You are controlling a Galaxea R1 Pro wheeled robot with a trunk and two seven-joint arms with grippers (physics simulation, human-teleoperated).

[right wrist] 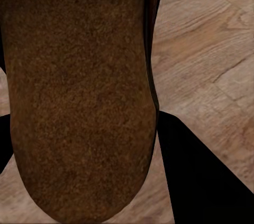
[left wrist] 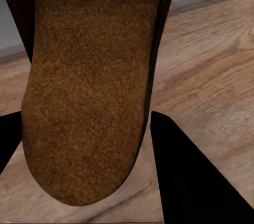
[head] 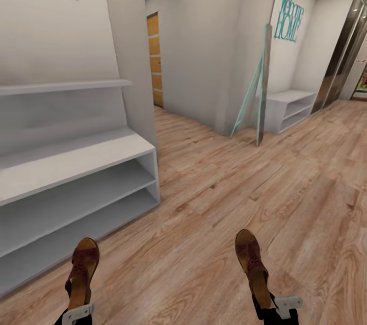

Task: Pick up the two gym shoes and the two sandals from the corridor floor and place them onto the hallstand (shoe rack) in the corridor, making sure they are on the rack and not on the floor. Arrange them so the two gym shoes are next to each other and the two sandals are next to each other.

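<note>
Each gripper's jaws clamp 1 sandal by its heel (left, right), toes pointing forward.

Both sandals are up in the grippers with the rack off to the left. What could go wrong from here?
1. Each sandal, left and right, seems pinched near its heel with most of its length sticking out, so it might swing or slip as the arms move.
2. The rack's shelf openings look low; a long sandal going in could catch on a shelf edge.
3. If one slips, it lands on the floor, undoing that pickup.
</note>
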